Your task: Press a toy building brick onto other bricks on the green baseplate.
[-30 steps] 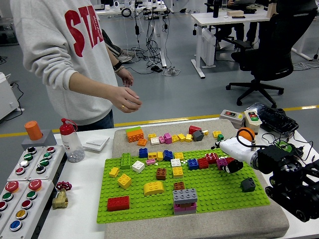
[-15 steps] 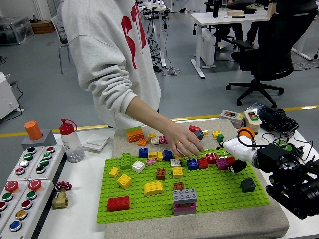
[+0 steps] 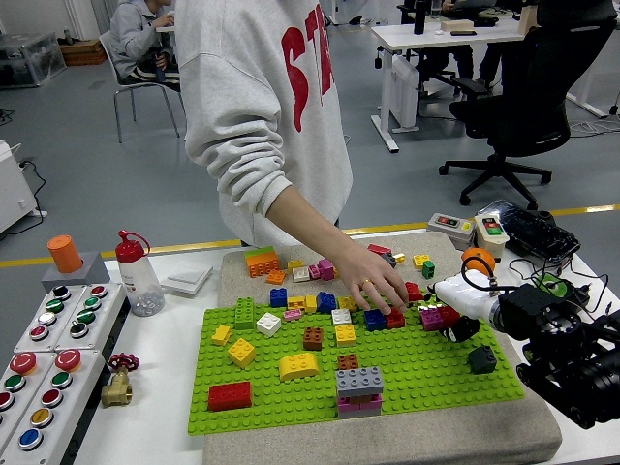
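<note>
1. Your right arm (image 3: 572, 363) comes in from the lower right corner, its black forearm lying low along the right side of the scene and pointing left and a little far.
2. Your right hand (image 3: 463, 308) sits at the end of that arm, white-shelled with dark fingertips, palm turned down.
3. Its fingers (image 3: 459, 327) are curled downward and inward; nothing can be seen gripped in them.
4. Your left arm does not show.
5. The person's hand (image 3: 381, 288) reaches down from the far side, fingers bent, fingertips lowered, just left of your right hand.
</note>
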You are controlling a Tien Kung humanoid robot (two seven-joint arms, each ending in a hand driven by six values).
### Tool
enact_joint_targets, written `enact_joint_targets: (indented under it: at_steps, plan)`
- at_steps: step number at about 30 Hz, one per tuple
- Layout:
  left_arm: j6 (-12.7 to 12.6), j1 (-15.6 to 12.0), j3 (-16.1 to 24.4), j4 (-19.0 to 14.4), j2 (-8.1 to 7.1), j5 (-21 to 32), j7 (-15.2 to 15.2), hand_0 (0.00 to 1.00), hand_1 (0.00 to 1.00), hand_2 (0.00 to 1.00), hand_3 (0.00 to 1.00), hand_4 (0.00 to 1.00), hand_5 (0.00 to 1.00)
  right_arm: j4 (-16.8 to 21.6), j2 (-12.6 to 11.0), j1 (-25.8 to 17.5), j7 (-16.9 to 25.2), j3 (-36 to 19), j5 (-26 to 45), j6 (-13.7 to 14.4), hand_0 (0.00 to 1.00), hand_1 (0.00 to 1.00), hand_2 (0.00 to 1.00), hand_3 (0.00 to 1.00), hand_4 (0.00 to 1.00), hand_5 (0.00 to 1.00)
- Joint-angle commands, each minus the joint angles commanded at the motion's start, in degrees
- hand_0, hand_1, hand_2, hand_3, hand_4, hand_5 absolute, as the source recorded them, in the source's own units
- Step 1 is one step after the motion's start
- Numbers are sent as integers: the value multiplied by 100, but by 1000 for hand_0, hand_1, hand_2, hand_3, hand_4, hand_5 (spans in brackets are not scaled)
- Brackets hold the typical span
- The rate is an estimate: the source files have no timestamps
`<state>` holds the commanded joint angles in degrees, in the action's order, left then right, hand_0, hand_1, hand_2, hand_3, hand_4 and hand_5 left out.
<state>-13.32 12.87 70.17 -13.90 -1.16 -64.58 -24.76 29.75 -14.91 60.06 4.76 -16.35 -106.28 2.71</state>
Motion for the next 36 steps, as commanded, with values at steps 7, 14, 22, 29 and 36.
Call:
enact_joint_targets:
  at_steps: [7, 14, 22, 29, 36]
  plan:
    - [-2, -10, 15, -3, 3, -25, -6, 633, 596, 606, 405, 297, 943, -109, 65, 1, 38, 168, 88, 125, 783, 731, 684, 744, 701, 266]
    - [-8, -8, 15, -1, 4, -16, 2, 633, 596, 606, 405, 297, 942, -151, 99, 17, 61, 280, 155, 237, 782, 731, 686, 741, 695, 278]
    - [-19, 4, -38, 5, 10, 62, 28, 634, 598, 609, 407, 296, 943, -198, 118, 10, 36, 360, 154, 464, 757, 709, 648, 706, 636, 290]
    - [-19, 11, -48, 6, 13, 74, 32, 634, 597, 609, 407, 296, 942, -244, 139, 3, 55, 410, 136, 558, 751, 701, 643, 695, 634, 289]
    - [-21, 24, -56, 8, 8, 85, 42, 634, 597, 609, 407, 296, 942, -306, 153, 8, 56, 447, 129, 556, 751, 702, 642, 695, 626, 282]
